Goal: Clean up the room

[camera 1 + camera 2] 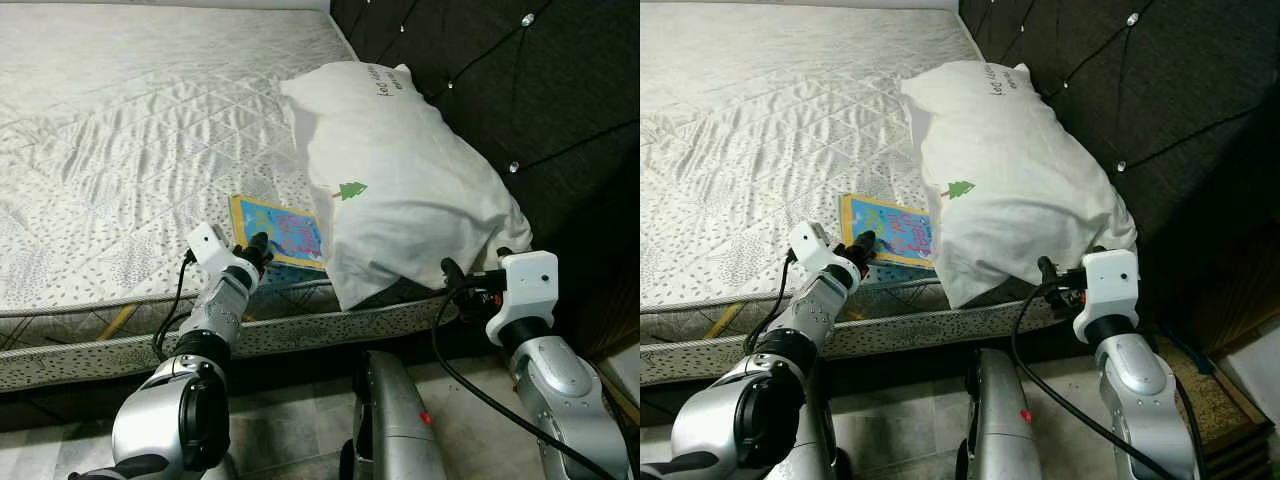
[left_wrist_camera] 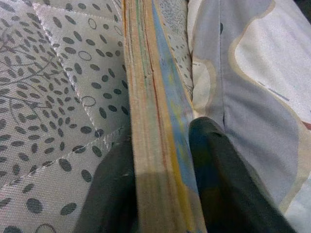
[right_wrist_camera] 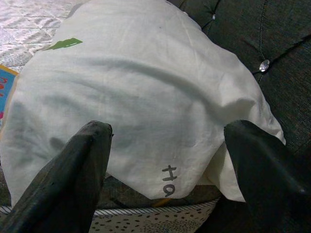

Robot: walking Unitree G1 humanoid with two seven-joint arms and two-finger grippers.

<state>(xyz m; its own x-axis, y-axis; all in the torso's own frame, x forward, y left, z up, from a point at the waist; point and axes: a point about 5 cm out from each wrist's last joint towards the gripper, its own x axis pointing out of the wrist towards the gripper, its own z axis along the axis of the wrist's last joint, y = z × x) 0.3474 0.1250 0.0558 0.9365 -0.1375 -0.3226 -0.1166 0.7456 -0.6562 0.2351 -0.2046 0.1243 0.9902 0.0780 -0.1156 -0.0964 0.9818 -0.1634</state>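
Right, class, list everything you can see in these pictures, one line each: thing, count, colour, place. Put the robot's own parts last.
Mattress: one, white quilted, with a dotted side band, across the scene.
Pillow: one, white with a small green tree mark, at the mattress edge against the headboard.
Picture book: one, blue with yellow border, tilted on the mattress, partly under the pillow.
Headboard: one, dark tufted with shiny buttons, beside the pillow.
Floor: grey, below the bed.
Left gripper: one, black fingers closed on the book's edge.
Right gripper: one, black fingers spread open before the pillow.

A quilted, faintly sheened cloth mattress (image 1: 130, 130), a matt white cloth pillow (image 1: 400, 190) and a glossy-covered paper book (image 1: 280, 230) are seen.
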